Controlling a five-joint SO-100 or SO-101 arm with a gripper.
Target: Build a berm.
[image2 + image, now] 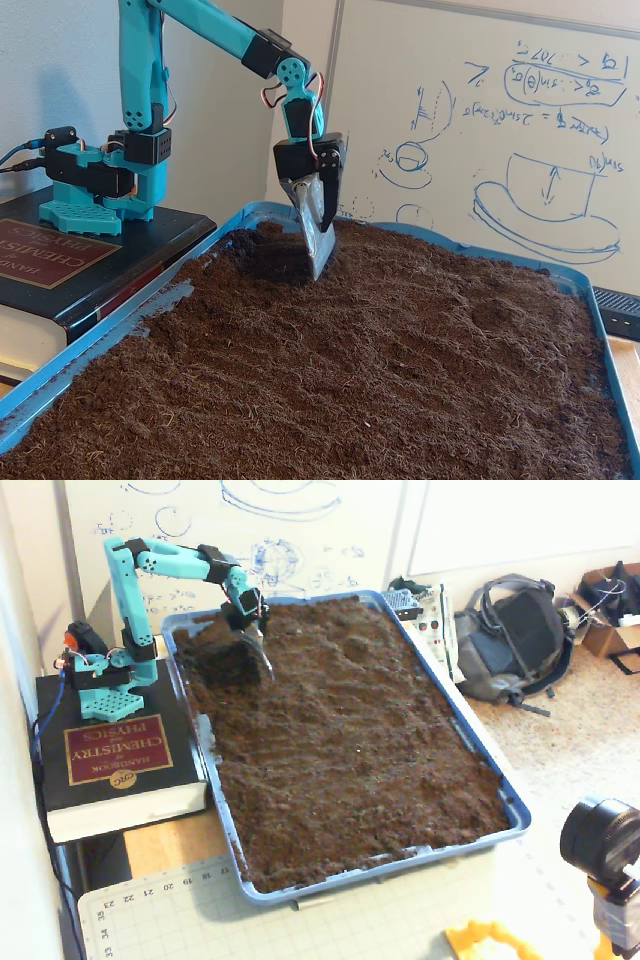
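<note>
**Scoop-tipped gripper at the far corner of the soil tray**

The teal arm (165, 560) reaches out from its base (95, 175) on a thick chemistry handbook (115, 765), and its gripper (318, 255) points down with its metal scoop blade touching the soil. The jaws look closed together, with nothing held between them; only the blade meets the dirt.

Just beside the gripper, on the side toward the arm's base, the soil rises into a low dark mound, the berm (220, 658), seen in the other fixed view as a shadowed hump (262, 250) directly left of the blade. It sits in the tray corner nearest the whiteboard (480, 120).

The blue tray (515, 815) is filled nearly to its rim with loose brown soil (350, 740). Away from the gripper, toward the tray's near end, the soil lies mostly flat, with faint ripples.
</note>
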